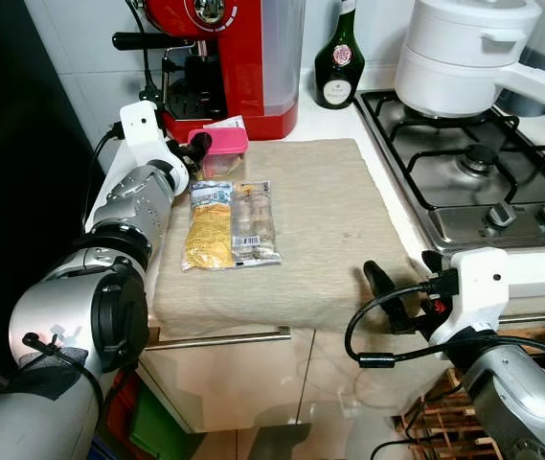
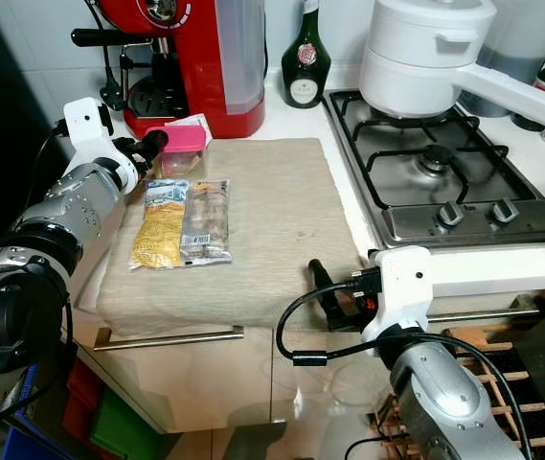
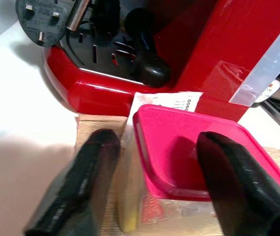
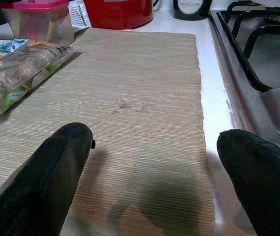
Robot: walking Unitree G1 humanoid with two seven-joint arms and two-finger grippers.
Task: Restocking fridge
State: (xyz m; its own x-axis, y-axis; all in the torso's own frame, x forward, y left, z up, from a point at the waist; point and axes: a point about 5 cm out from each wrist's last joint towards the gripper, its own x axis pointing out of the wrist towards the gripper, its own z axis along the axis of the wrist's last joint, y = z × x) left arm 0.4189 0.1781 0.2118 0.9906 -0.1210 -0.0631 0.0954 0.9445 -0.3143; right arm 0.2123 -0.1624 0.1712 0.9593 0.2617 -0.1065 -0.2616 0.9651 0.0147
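A clear container with a pink lid (image 1: 222, 149) stands at the far left corner of the beige mat (image 1: 329, 220), in front of the coffee machine. My left gripper (image 1: 198, 151) is open, and its two fingers straddle the near end of the container (image 3: 194, 157) without closing on it. A yellow packet (image 1: 210, 230) and a clear labelled packet (image 1: 255, 222) lie side by side on the mat's left half. My right gripper (image 1: 392, 297) is open and empty at the mat's front right edge, its fingers (image 4: 56, 167) just above the cloth.
A red coffee machine (image 1: 224, 57) and a black plug (image 3: 44, 19) are behind the container. A green bottle (image 1: 339, 62) stands by the wall. A white pot (image 1: 464, 57) sits on the gas hob (image 1: 473, 163) to the right. A drawer handle (image 1: 219, 337) runs below the counter.
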